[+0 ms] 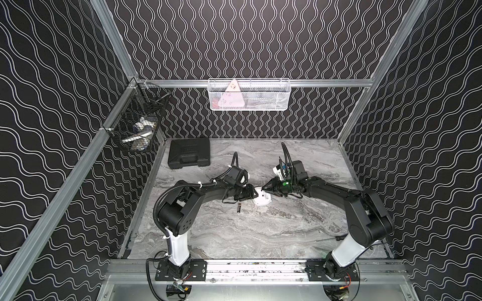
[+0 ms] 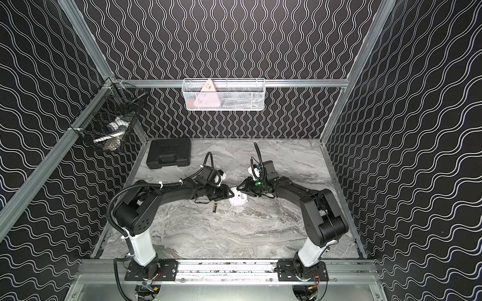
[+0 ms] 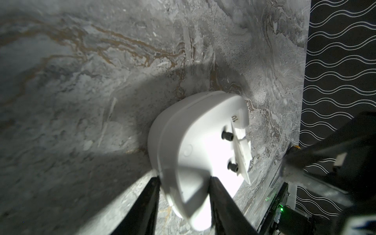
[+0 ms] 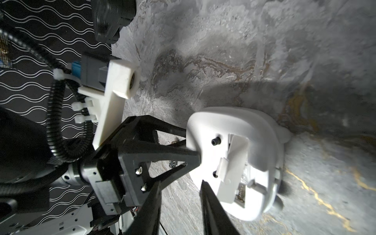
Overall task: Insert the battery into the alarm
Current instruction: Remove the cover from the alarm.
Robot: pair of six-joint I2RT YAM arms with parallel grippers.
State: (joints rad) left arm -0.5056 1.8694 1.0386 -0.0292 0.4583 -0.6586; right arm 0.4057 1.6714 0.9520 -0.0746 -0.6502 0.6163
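Left wrist view shows the left gripper (image 3: pixel 185 179) closed partway, its fingers (image 3: pixel 218 195) pinching one rim of the alarm (image 3: pixel 193 146) and steadying it on the table (image 3: pixel 81 101). Just in front of that gripper, in both top views, the battery (image 1: pixel 238 208) lies loose on the table, near the alarm but apart from it, so it is not yet picked up. The alarm lies face down in the middle with its back upward. In the right wrist view its battery cover (image 4: pixel 230 160) stands tilted up and the slot (image 4: pixel 243 189) beneath looks empty, with a spring showing. The right gripper (image 4: pixel 181 183) is partly open and holds nothing, its fingertips in the air above the alarm. My reading: the slot is being opened, while fetching, aligning and seating the battery all remain.
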